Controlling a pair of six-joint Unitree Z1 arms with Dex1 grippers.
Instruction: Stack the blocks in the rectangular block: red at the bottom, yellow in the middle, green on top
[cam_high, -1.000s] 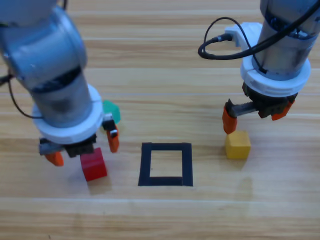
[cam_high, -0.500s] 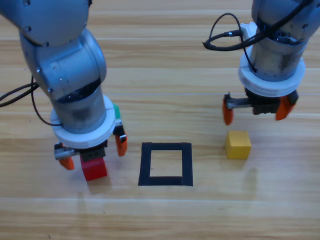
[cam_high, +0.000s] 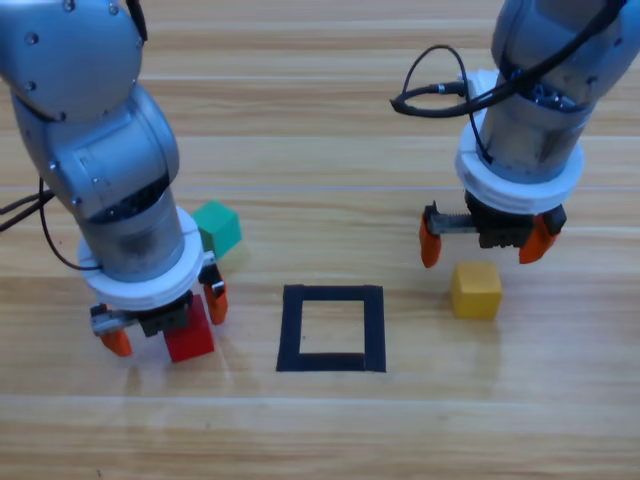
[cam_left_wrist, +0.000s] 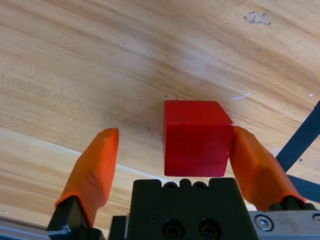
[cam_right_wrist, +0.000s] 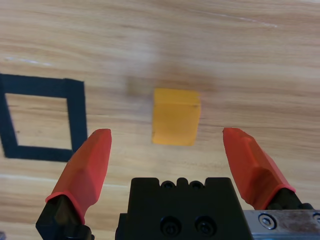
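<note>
Left end effector (cam_high: 165, 320): low over the counter's (cam_high: 320, 120) left side, jaws spread around the red cube (cam_high: 189, 335). In the left wrist view (cam_left_wrist: 170, 150) one jaw touches the cube's (cam_left_wrist: 196, 137) side face and the other stands clear of it with a gap of bare wood between, so the cube is not pinched.
Red cube: sits flat on the wood, just left of the tape square (cam_high: 332, 328) and apart from it; its upper part is hidden under the left end effector in the high view.
Right end effector (cam_high: 485, 245): on the counter's right side, just behind the yellow cube (cam_high: 475, 290), jaws spread wide. In the right wrist view (cam_right_wrist: 170, 155) both jaws stand well out to either side of the cube (cam_right_wrist: 176, 116) and touch nothing.
Yellow cube: rests on the wood to the right of the tape square, near it but not touching.
Teal-green cube (cam_high: 218, 228): lies toward the counter's far edge from the red cube, beside the left arm's wrist, partly hidden by it.
Tape square: black outline near the middle of the counter's near edge, bare wood inside; also seen in the right wrist view (cam_right_wrist: 75, 117).
</note>
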